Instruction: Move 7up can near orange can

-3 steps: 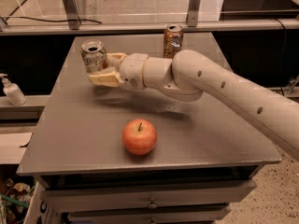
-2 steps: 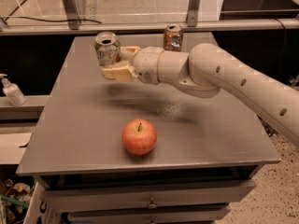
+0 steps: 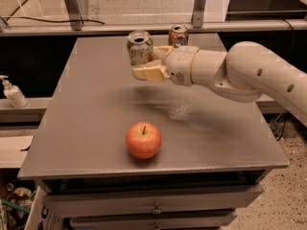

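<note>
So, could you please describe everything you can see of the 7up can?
The 7up can is a pale silver-white drink can with green lettering and a silver top that shows a dark opening. It looks like thin metal. It is about upright, lifted off the table over its rear part, left of the orange can and apart from it. The claw grips it from the right, with one pale finger low at its front. Nothing else touches it.

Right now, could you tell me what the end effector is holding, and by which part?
The end effector holds the 7up can low on its side wall, clear of the table.
</note>
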`<state>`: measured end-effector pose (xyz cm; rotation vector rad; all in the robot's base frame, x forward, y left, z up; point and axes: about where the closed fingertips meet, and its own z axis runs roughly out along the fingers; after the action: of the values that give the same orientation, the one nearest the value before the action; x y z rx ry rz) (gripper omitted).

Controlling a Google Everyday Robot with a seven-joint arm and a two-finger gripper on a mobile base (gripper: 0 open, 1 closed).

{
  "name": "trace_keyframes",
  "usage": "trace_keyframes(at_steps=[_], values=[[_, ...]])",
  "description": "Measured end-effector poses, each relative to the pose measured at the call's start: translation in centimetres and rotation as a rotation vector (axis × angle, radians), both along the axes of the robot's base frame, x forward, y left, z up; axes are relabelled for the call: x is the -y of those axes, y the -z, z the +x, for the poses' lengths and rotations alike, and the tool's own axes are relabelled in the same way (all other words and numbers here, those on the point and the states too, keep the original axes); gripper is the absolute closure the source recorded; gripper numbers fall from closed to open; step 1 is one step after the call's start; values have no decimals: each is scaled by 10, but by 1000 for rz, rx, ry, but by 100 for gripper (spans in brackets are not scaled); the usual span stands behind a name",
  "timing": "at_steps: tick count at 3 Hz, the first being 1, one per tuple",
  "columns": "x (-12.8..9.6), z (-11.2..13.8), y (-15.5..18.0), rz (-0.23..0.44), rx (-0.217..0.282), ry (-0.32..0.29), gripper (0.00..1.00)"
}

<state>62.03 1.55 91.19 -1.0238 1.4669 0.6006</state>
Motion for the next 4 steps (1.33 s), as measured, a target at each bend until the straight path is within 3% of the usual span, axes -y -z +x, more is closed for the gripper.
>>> trace_keyframes(at_steps=[4], values=[[116, -21, 32, -29, -95, 228, 100]])
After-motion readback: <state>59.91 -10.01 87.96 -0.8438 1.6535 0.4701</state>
